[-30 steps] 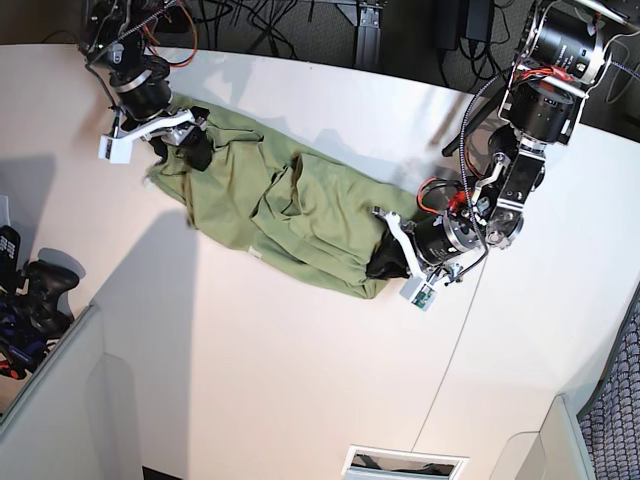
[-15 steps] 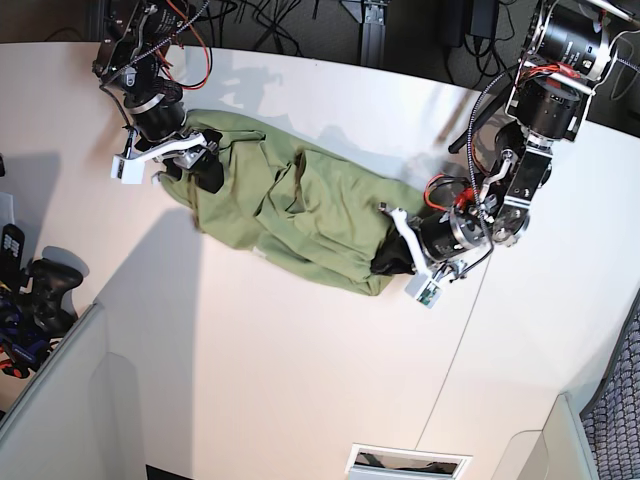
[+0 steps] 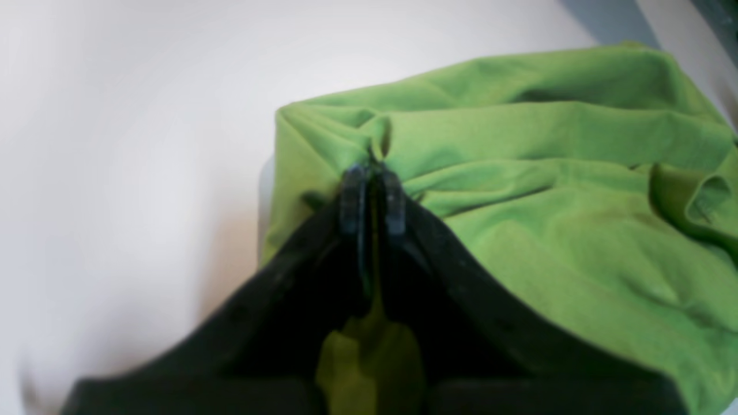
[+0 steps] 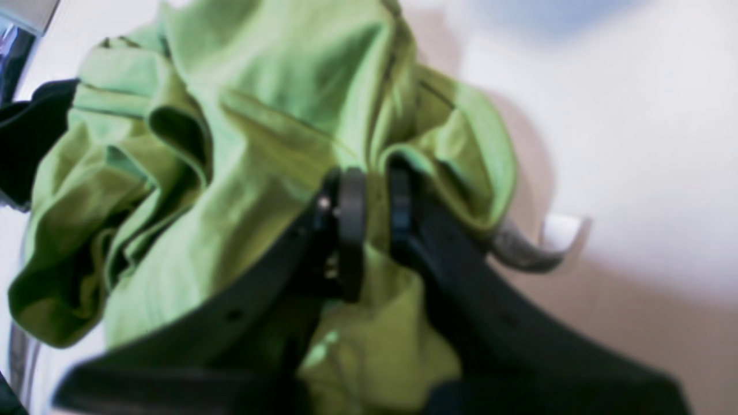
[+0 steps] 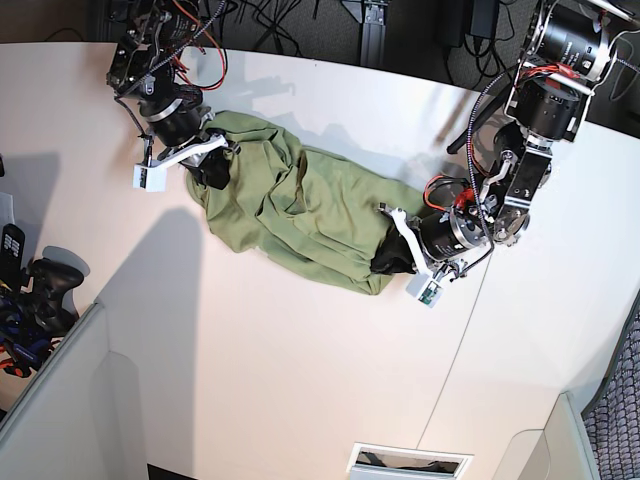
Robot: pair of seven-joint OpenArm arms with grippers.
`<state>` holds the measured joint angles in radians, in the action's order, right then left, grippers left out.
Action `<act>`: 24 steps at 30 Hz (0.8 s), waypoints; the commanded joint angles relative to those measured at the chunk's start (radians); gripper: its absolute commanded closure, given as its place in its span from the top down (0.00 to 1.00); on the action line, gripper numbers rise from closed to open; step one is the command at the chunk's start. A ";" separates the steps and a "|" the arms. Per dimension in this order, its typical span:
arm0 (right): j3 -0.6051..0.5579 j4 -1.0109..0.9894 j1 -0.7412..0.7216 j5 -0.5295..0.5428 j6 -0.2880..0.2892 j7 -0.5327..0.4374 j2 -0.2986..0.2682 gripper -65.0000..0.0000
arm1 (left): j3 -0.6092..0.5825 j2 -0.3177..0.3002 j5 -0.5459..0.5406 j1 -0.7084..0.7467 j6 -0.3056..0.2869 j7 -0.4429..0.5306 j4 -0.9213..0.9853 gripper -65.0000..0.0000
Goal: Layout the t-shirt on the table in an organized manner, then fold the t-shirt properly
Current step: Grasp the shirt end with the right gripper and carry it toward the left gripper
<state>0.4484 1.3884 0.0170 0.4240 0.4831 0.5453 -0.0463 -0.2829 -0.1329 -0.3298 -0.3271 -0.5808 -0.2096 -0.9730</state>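
The olive-green t-shirt (image 5: 300, 210) lies bunched and wrinkled in a slanted strip on the white table (image 5: 300, 380). My right gripper (image 5: 212, 168) is at the shirt's upper-left end. In the right wrist view its black fingers (image 4: 351, 213) are pinched on a fold of the t-shirt (image 4: 248, 132), so the right gripper (image 4: 375, 202) is shut on cloth. My left gripper (image 5: 388, 258) is at the lower-right end. In the left wrist view the left gripper (image 3: 372, 187) is shut on the edge of the t-shirt (image 3: 548, 190).
A thin dark seam (image 5: 455, 350) runs across the table on the right. Black handheld devices (image 5: 40, 290) and a grey bin wall (image 5: 60, 400) stand at the left edge. A rectangular slot (image 5: 405, 462) sits at the front edge. Cables (image 5: 300, 20) hang behind the table.
My right gripper has moved down and right into the shirt and closed on a fold, bunching that end together. The left gripper has stayed shut on the other end, nearly still.
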 commanded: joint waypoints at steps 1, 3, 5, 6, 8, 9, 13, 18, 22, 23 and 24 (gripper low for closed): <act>-0.001 0.009 -0.009 -0.026 0.000 -0.011 -0.004 0.00 | 0.001 -0.001 -0.010 -0.020 -0.027 -0.005 -0.010 0.06; -0.001 0.010 -0.009 -0.050 0.000 -0.028 -0.009 0.00 | 0.001 -0.001 -0.012 -0.022 -0.029 -0.005 -0.012 0.06; 0.003 0.010 -0.008 -0.068 0.000 -0.031 -0.024 0.00 | 0.001 -0.004 -0.013 -0.022 -0.049 -0.007 -0.029 0.06; 0.005 0.010 -0.008 -0.069 0.000 -0.031 -0.036 0.00 | 0.001 -0.006 -0.024 -0.022 -0.062 -0.016 -0.040 0.06; 0.014 0.010 -0.008 -0.069 0.000 -0.030 -0.063 0.00 | 0.001 -0.012 -0.068 -0.022 -0.078 -0.042 -0.073 0.06; 0.020 0.010 -0.008 -0.069 0.000 -0.030 -0.076 0.00 | 0.001 -0.013 -0.093 -0.021 -0.091 -0.057 -0.093 0.06; 0.037 0.010 -0.008 -0.068 0.000 -0.026 -0.113 0.00 | 0.001 -0.014 -0.183 -0.021 -0.117 -0.147 -0.180 0.06; 0.050 0.010 -0.008 -0.069 0.000 -0.026 -0.145 0.00 | 0.001 -0.016 -0.262 -0.021 -0.117 -0.229 -0.277 0.06; 0.098 0.010 -0.008 -0.065 0.000 -0.026 -0.181 0.00 | 0.001 -0.044 -0.287 -0.021 -0.117 -0.253 -0.305 0.06; 0.116 0.010 -0.008 -0.057 0.000 -0.025 -0.193 0.00 | 0.001 -0.058 -0.287 -0.021 -0.117 -0.251 -0.305 0.06; 0.136 0.010 -0.008 -0.051 0.000 -0.023 -0.204 0.00 | 0.001 -0.072 -0.287 -0.019 -0.117 -0.251 -0.305 0.06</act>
<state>0.5789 1.3842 0.0216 0.3580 0.4866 0.5442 -0.2317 -0.2867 -0.2005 -0.5968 -0.3187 -0.6788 -0.4835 -1.2606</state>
